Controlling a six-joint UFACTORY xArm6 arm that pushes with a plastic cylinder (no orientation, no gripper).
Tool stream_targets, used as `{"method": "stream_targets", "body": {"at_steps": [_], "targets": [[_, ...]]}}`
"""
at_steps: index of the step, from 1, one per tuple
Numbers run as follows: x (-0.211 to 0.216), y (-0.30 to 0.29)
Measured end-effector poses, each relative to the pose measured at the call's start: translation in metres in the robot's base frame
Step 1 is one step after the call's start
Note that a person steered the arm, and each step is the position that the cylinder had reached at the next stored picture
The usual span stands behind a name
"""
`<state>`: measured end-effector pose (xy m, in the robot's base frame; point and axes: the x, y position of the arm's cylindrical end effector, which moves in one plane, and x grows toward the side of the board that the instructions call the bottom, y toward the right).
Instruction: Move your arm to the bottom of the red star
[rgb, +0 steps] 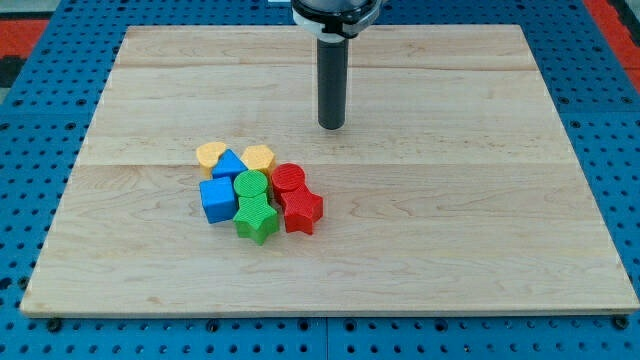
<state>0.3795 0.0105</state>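
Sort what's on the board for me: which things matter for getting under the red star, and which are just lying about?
In the job:
red star, at the cluster's right-hand lower corner
my tip, toward the view's top of the cluster, touching nothing

Lying about:
red cylinder
green cylinder
green star
blue cube
blue triangle
yellow heart
yellow hexagon

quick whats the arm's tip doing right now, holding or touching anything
No gripper: my tip holds nothing, touches no block, and sits toward the view's top from the red star.

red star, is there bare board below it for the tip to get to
Yes: bare board runs from the red star to the view's bottom edge. My tip sits above the cluster; its right flank is free. Left is crowded: the green star touches it.
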Motion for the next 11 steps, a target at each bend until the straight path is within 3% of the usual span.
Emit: {"method": "stream_targets", "body": {"at_steps": [2,4,5,7,8,11], "targets": [[0.006,0.011],[0.126,0.043],[0.147,0.037],[0.157,0.037],[0.193,0.029],[0.2,-0.006]]}}
